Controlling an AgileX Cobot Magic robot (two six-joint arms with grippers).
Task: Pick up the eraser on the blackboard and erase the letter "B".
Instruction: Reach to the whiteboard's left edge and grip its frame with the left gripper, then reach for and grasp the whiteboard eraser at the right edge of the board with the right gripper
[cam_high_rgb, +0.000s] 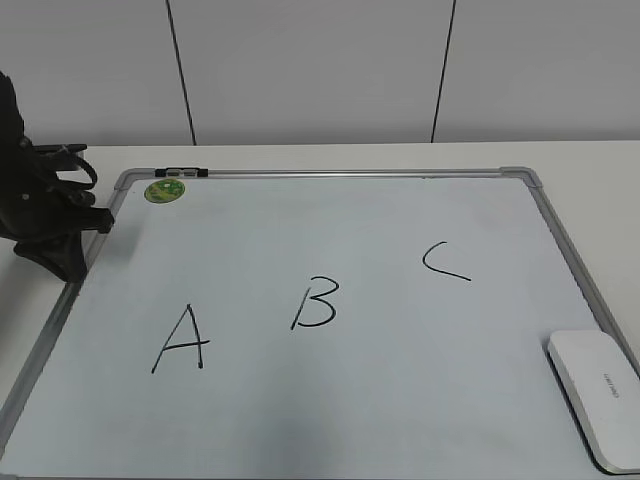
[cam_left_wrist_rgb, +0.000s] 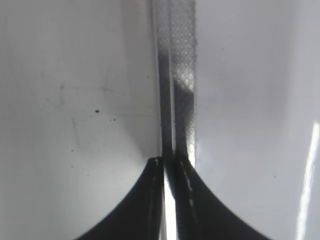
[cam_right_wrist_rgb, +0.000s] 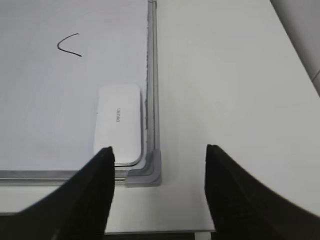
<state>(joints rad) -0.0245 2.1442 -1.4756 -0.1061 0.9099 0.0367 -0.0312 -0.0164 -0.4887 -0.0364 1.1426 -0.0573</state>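
Note:
The blackboard (cam_high_rgb: 330, 225) is a white board with a grey frame, lying flat on the table. The black letter "B" (cam_high_rgb: 315, 303) is at its middle, between "A" (cam_high_rgb: 181, 340) and "C" (cam_high_rgb: 444, 262). The white eraser (cam_high_rgb: 596, 396) lies flat in the board's near right corner. It also shows in the right wrist view (cam_right_wrist_rgb: 119, 122), against the frame. My right gripper (cam_right_wrist_rgb: 159, 150) is open and empty, above the table just off that corner, and is out of the exterior view. My left gripper (cam_high_rgb: 70, 255) is shut and empty over the board's left frame (cam_left_wrist_rgb: 181, 60).
A round green sticker (cam_high_rgb: 164, 190) and a small black clip (cam_high_rgb: 182, 173) sit at the board's far left corner. The board's grey corner piece (cam_right_wrist_rgb: 150, 170) lies well below my right jaws. The white table (cam_right_wrist_rgb: 225, 90) extends right of the board to its front edge.

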